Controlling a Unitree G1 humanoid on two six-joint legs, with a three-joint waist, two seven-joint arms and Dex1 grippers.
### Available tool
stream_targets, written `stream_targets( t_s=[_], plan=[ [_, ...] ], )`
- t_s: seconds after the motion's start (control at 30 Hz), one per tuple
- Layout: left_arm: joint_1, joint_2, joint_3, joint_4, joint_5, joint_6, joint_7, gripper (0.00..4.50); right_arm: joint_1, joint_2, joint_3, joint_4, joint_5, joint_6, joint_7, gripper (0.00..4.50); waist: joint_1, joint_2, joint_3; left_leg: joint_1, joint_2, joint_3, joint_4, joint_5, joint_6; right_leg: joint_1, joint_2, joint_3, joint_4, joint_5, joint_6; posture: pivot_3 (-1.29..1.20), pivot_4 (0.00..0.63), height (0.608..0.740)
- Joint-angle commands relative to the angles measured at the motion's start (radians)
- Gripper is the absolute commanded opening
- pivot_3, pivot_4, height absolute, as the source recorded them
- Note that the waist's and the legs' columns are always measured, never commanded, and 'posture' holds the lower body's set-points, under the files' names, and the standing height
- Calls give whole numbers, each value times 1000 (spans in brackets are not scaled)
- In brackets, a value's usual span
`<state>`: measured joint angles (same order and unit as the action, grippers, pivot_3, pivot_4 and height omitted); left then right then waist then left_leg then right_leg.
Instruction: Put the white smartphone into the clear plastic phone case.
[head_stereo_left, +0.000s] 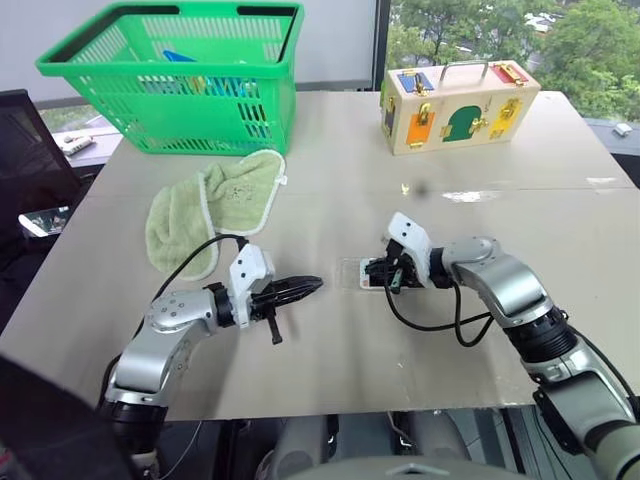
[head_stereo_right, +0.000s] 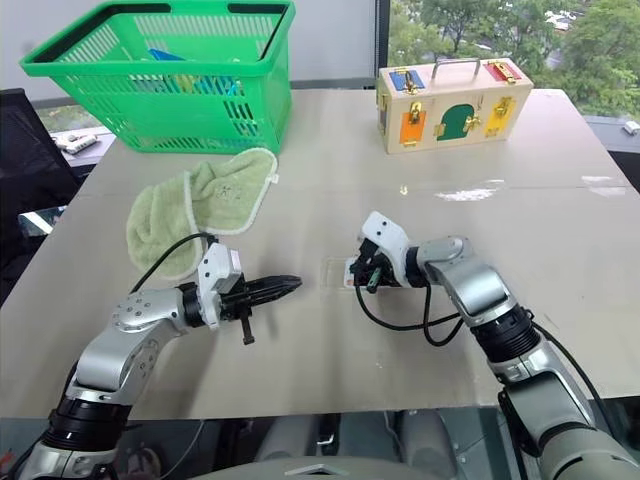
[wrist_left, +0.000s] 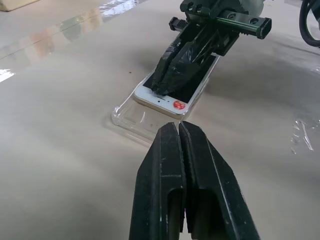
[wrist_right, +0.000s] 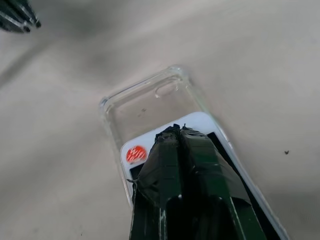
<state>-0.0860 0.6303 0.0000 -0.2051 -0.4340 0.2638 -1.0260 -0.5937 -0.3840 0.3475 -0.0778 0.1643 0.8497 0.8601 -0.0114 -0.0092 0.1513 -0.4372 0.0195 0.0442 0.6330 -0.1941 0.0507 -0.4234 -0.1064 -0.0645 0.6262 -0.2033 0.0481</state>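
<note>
From the left eye, the phone (head_stereo_left: 378, 272) and case (head_stereo_left: 352, 272) lay mid-table, under the right gripper (head_stereo_left: 385, 272); the left gripper (head_stereo_left: 312, 286) hovered just beside them, its fingers pressed together and holding nothing.

In the right eye view the case (head_stereo_right: 335, 271) was barely a glint between the two grippers, so a thin, light shell that would probably skid on the table (head_stereo_right: 560, 230) if pushed.

The left wrist view showed the phone (wrist_left: 172, 97) lying partway in the case (wrist_left: 131, 119), the right gripper's closed fingers (wrist_left: 175, 70) pressing flat on its screen rather than gripping it.

The right wrist view showed the phone's white end (wrist_right: 145, 150) with a red dot, the case's far part (wrist_right: 150, 100) still unfilled. The phone looked stiff and slick, the glass fragile; I would push it along by the screen or edges and steady the flexible case at its free rim.
</note>
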Motion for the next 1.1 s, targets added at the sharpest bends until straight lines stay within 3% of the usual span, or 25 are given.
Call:
stream_targets(
  t_s=[0.03,0.17,0.7,0.97,1.1],
  plan=[
    [-12,-4,11,-12,-1,-20,5,54,8,7,-54,-75,45,-9,-13,0,0,0,2,-2,0,0,0,0,0,-2,2,0,0,1,-1,0,150,740],
    [-16,-5,10,-4,4,-28,7,54,8,6,-77,-114,70,3,-30,0,1,0,4,-13,0,0,2,3,5,-10,5,-1,1,1,-1,0,150,740],
    [-17,-18,-5,3,10,-32,8,54,3,-36,14,-95,10,19,-92,0,0,-1,7,-13,0,0,3,3,5,-9,7,-1,1,1,0,0,150,740],
    [-30,-14,-9,10,12,-27,2,54,15,-90,136,-55,-83,-24,-77,0,1,-1,7,-11,0,0,4,3,5,-7,8,-1,1,0,1,0,150,740],
    [-47,-10,-28,30,39,-12,9,54,25,-34,-15,-144,28,-30,-84,0,2,-1,7,-11,1,-1,5,3,5,-6,8,-1,1,0,1,0,150,740]
  ],
)
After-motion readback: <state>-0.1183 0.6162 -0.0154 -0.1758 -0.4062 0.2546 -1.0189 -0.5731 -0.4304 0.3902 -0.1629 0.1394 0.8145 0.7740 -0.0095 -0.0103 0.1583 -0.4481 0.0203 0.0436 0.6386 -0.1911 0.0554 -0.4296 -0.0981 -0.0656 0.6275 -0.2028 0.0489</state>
